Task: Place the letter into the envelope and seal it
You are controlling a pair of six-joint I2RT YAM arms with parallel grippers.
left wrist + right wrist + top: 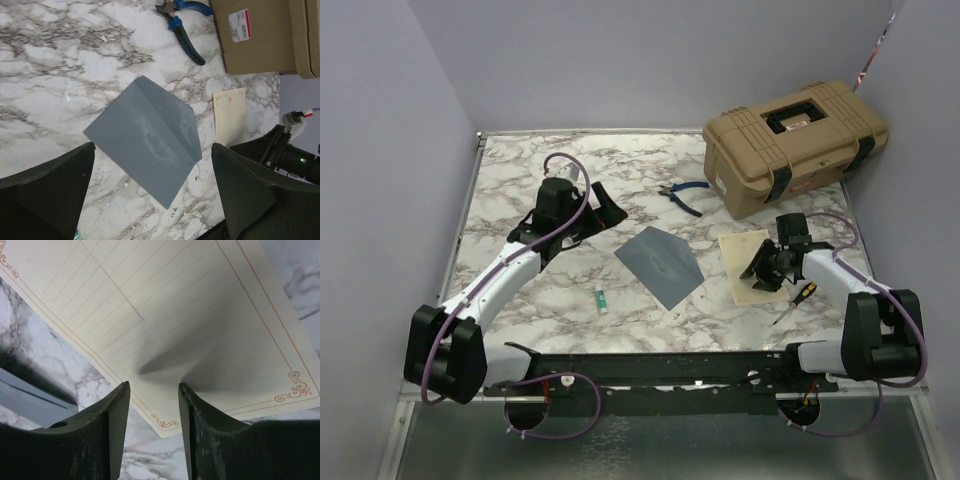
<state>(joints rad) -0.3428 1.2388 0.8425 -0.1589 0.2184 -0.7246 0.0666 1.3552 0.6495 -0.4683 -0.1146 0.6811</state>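
Observation:
The grey-blue envelope (pixel 661 264) lies flat mid-table, its pointed flap toward the right; it also shows in the left wrist view (pixel 147 137). The cream letter (pixel 748 262), lined with an orange border, lies flat to the envelope's right; it also shows in the right wrist view (pixel 170 325) and the left wrist view (pixel 231 116). My left gripper (pixel 603 208) is open and empty, held above the table left of the envelope. My right gripper (pixel 765 272) is open, low over the letter's near corner, both fingers (pixel 197 405) over the sheet.
A tan tool case (pixel 790 145) stands at the back right. Blue-handled pliers (pixel 682 195) lie behind the envelope. A small screwdriver (pixel 796 298) lies right of the letter. A small white-green tube (pixel 602 299) lies in front of the envelope.

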